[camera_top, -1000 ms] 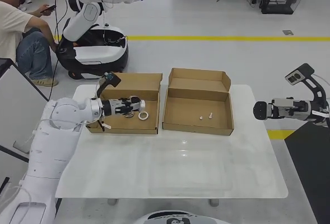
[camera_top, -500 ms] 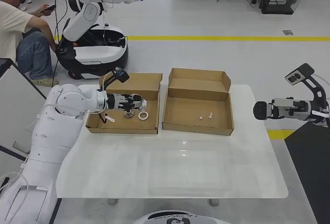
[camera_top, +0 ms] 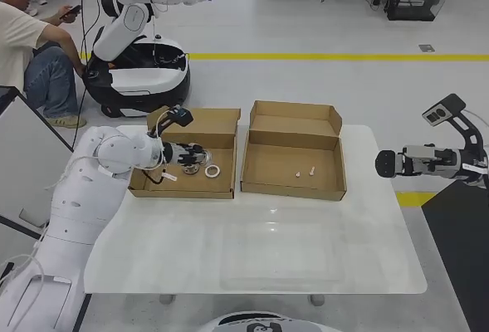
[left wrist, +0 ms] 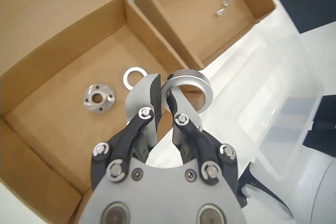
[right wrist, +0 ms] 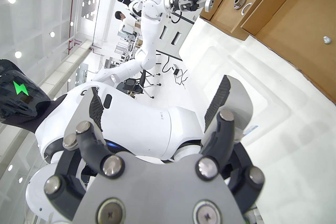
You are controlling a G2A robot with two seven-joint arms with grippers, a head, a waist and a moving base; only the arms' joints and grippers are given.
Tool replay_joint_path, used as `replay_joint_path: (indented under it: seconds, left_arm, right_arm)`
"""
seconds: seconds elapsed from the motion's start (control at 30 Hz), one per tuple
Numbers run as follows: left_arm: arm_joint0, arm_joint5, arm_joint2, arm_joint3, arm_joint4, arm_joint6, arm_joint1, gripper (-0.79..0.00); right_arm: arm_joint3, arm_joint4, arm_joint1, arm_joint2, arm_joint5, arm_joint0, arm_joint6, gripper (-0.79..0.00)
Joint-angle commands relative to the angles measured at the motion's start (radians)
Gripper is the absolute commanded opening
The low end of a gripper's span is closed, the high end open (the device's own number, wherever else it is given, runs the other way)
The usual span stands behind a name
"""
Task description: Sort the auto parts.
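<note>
The left gripper (left wrist: 162,93) pinches the silver metal collar ring (left wrist: 189,75) by its rim. Within the last second it has drawn back slightly toward the left wall of the left brown cardboard box (left wrist: 78,33), with the ring held above that box, so release looks near. Beneath lie a silver flanged hub (left wrist: 90,97) and a flat steel washer (left wrist: 125,78), which may catch the ring. The right brown cardboard box (left wrist: 168,33) holds two small screws (left wrist: 225,5). The right gripper (right wrist: 158,89), jaws spread, hangs beyond the tabletop's (camera_top: 144,241) right edge.
</note>
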Motion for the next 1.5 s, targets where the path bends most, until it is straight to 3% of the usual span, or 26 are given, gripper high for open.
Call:
replay_joint_path:
  seconds: [0.0, 0.37, 0.7, 1.47]
  left_arm:
    - [-0.012, 0.035, 0.017, 0.018, 0.048, -0.037, 0.001, -0.785]
    - [-0.067, 0.179, 0.098, 0.111, 0.215, -0.116, -0.004, -0.785]
    - [-0.096, 0.270, 0.168, 0.177, 0.361, -0.081, -0.017, -0.785]
    - [-0.163, 0.362, 0.295, 0.346, 0.530, -0.029, -0.069, -0.785]
  right_arm:
    - [0.000, 0.000, 0.000, 0.000, 0.000, 0.000, 0.000, 0.000]
    - [0.000, 0.000, 0.000, 0.000, 0.000, 0.000, 0.000, 0.000]
    - [0.000, 0.000, 0.000, 0.000, 0.000, 0.000, 0.000, 0.000]
    - [0.000, 0.000, 0.000, 0.000, 0.000, 0.000, 0.000, 0.000]
